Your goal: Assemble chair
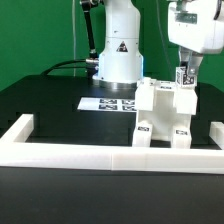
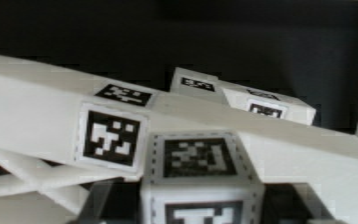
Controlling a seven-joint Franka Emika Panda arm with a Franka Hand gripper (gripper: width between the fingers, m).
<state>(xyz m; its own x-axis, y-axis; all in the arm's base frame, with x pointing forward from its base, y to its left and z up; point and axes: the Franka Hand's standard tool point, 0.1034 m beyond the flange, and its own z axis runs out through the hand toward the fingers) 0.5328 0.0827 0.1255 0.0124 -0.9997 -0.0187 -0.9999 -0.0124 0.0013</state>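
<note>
Black desk [image 1: 50, 105], green backdrop. I note open room toward the exterior view's left. The blocky white plastic chair [image 1: 160, 108] [image 2: 282, 140] stands just behind the long white border rail [image 1: 110, 152], beside the marker board [image 1: 108, 103]. The fingers [image 1: 187, 70] sit at its top; I cannot tell whether they are spread or pinching.

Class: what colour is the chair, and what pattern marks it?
White chair, black-and-white square tags; clearest in the wrist view.
</note>
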